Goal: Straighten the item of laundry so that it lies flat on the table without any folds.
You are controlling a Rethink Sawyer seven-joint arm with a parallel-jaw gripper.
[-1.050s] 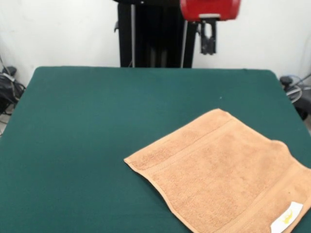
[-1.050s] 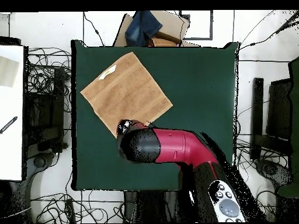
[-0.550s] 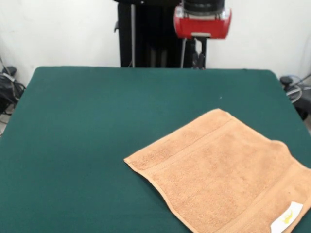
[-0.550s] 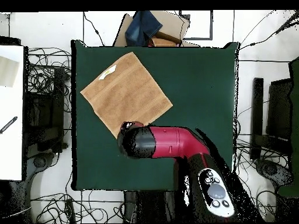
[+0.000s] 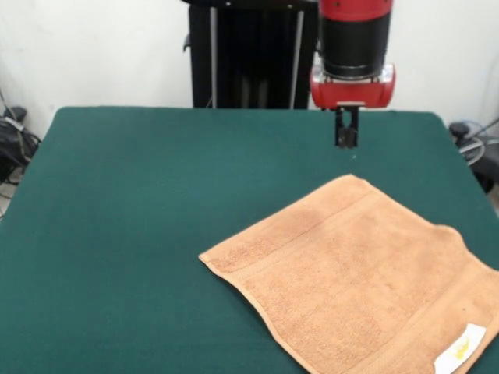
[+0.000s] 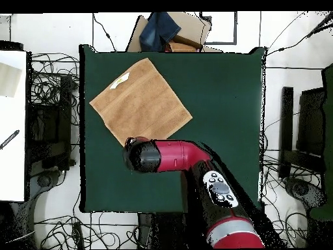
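Towel (image 5: 355,276) flat on green table (image 5: 156,202).
Claw (image 5: 346,139) hangs well above towel's far corner, w/ tips close together, holding nothing.

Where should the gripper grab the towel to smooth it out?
Probably the towel's corner nearest the gripper, approached from straight above. That corner lies flat and exposed on the table, well below where the gripper hangs, so it is the shortest reach.
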